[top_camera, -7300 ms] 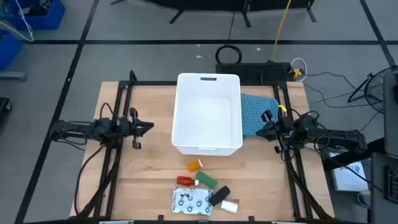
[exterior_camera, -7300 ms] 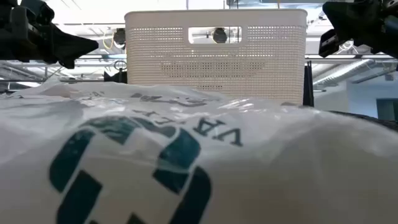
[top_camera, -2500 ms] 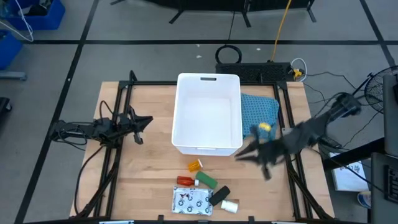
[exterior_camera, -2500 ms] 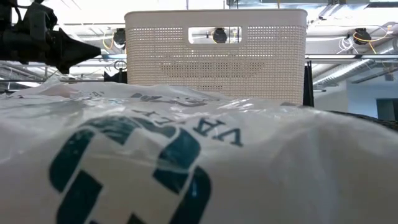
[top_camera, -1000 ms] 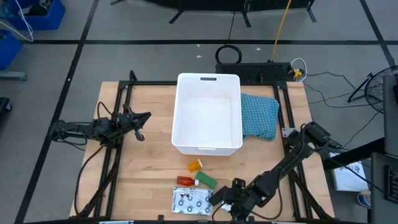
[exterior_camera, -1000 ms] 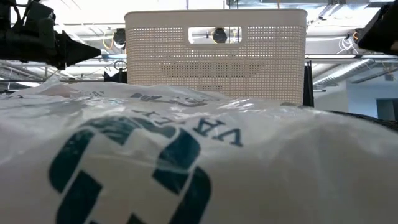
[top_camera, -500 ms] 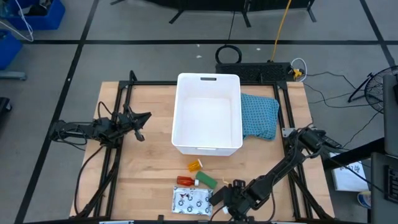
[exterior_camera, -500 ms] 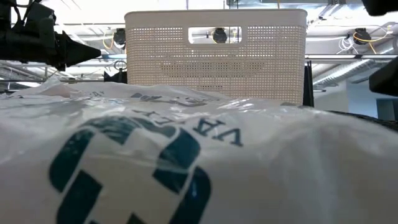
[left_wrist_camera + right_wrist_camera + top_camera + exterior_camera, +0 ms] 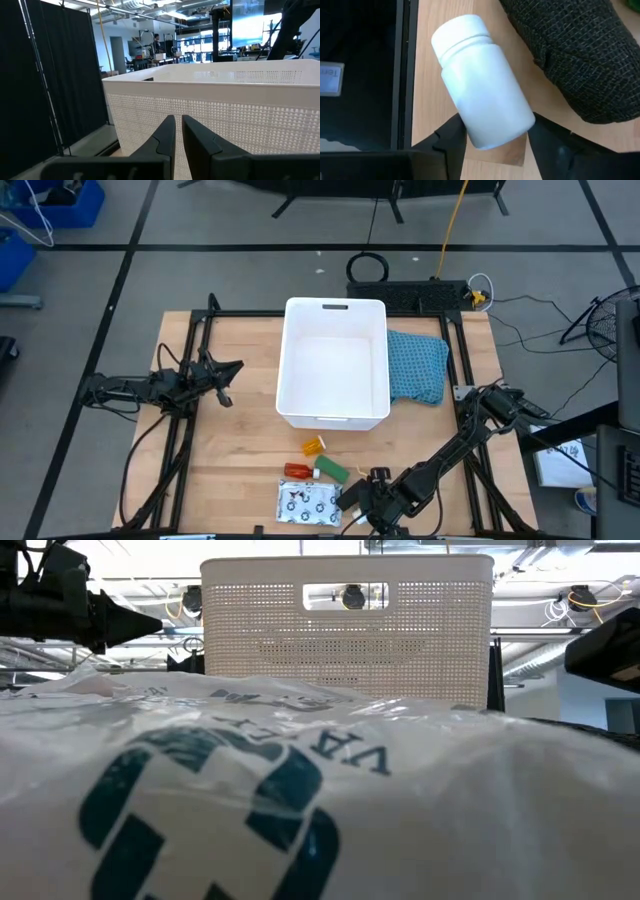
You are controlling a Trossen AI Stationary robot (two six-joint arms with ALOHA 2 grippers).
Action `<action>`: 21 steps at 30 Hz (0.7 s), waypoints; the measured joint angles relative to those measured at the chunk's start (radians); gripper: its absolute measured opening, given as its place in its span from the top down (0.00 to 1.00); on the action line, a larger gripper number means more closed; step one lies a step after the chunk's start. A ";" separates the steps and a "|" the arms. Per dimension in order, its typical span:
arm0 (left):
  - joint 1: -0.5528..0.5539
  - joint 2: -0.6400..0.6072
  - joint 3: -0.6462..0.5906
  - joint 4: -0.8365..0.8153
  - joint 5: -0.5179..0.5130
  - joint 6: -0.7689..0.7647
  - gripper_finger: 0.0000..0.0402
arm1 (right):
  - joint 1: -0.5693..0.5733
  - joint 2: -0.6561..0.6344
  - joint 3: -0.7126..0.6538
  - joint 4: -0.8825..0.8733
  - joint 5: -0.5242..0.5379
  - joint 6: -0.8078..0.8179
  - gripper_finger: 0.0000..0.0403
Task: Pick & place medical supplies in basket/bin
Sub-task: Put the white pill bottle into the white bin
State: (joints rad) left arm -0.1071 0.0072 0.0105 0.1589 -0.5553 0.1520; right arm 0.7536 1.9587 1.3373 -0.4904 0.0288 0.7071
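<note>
While the white tub (image 9: 336,360) lay bare inside, nothing had yet been placed. The orange vial (image 9: 314,446), red tube (image 9: 297,470), green bar (image 9: 332,471) and printed packet (image 9: 308,502) lay together at the near table edge. The right gripper (image 9: 367,495) had its fingers (image 9: 451,137) either side of the small white bottle (image 9: 482,107) beside the black oblong (image 9: 575,55), though contact could not be confirmed. The left gripper (image 9: 178,131) waited, clenched and holding nothing, facing the tub's wall.
</note>
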 joint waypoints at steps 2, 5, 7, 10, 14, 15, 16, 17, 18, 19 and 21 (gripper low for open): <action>0.000 0.000 0.000 0.000 0.000 0.000 0.91 | 0.000 0.000 0.000 0.000 0.001 -0.006 0.57; 0.000 0.000 0.000 0.000 0.000 0.000 0.91 | 0.000 0.000 0.000 0.003 0.025 -0.014 0.57; 0.000 0.000 0.000 0.000 0.000 0.000 0.91 | 0.000 0.000 0.000 0.015 0.027 -0.023 0.58; 0.000 0.000 0.000 0.000 0.000 0.000 0.91 | 0.000 -0.007 0.000 0.018 0.035 -0.037 0.63; 0.000 0.000 0.000 0.000 0.000 0.001 0.91 | 0.000 -0.026 0.000 0.017 0.072 -0.040 0.73; 0.000 0.000 0.000 0.000 0.000 0.001 0.91 | 0.000 -0.029 0.000 0.010 0.077 -0.040 0.76; 0.000 0.000 0.000 0.000 0.000 0.001 0.91 | 0.000 -0.032 0.000 0.002 0.079 -0.039 0.78; 0.000 0.000 0.000 0.000 -0.001 0.001 0.91 | 0.000 -0.038 0.000 -0.007 0.078 -0.040 0.79; 0.000 0.000 0.000 0.000 -0.001 0.001 0.91 | 0.000 -0.046 0.000 -0.019 0.076 -0.040 0.81; 0.000 0.000 0.000 0.000 -0.001 0.001 0.91 | 0.000 -0.057 0.000 -0.033 0.075 -0.042 0.81; 0.000 0.000 0.000 0.000 -0.001 0.001 0.91 | 0.000 -0.083 0.000 -0.047 0.075 -0.063 0.82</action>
State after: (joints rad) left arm -0.1072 0.0074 0.0105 0.1589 -0.5560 0.1532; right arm 0.7538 1.8757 1.3369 -0.5377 0.1036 0.6443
